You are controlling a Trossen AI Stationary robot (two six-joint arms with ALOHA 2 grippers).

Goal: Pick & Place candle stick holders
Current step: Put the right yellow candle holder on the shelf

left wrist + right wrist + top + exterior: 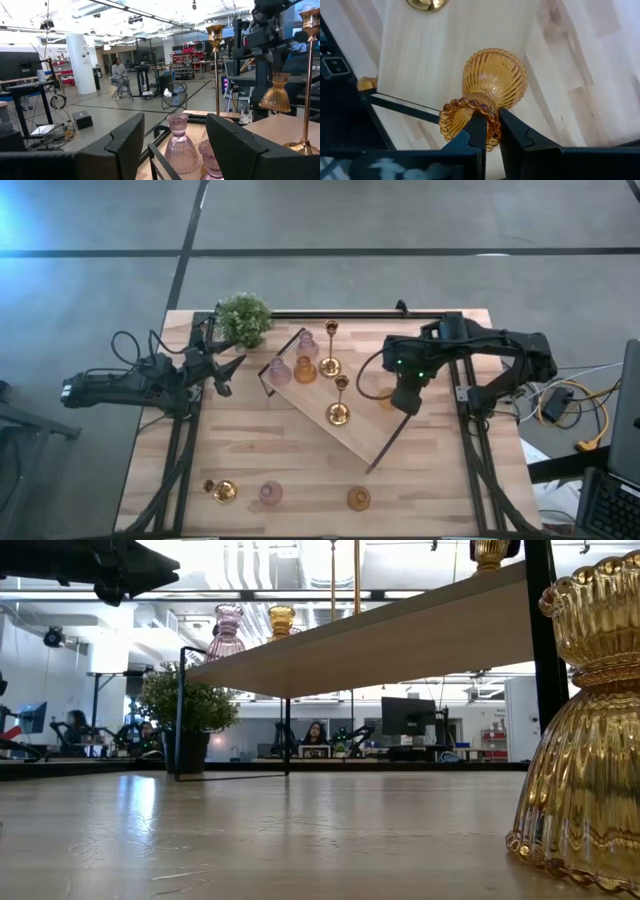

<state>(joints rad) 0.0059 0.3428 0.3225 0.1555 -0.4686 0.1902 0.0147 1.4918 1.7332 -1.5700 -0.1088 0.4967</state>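
My right gripper (404, 402) hangs over the right end of the long wooden tray (352, 442), shut on an amber glass candle stick holder (492, 80). The tray carries two pink glass holders (279, 372), an amber one (305, 370) and tall gold ones (338, 414), all standing on their bases. A gold holder (222, 491), a pink one (270, 494) and an amber one (358, 499) stand on the table near its front edge. My left gripper (175, 150) waits open at the table's left, level, facing the tray's far end. My right gripper pinches the scalloped rim (492, 116) of the amber holder's upper end between its two fingers, one finger (476, 131) over the hollow and the other outside. The fingers come steeply from above. The holder (275, 95) hangs below them, clear of the table, slightly tilted.
A green potted plant (244, 318) stands at the far left by the tray's end. The tray stands raised on black frames (184, 710) and lies slantwise across the table's middle. Bare wood shows to the right of the tray.
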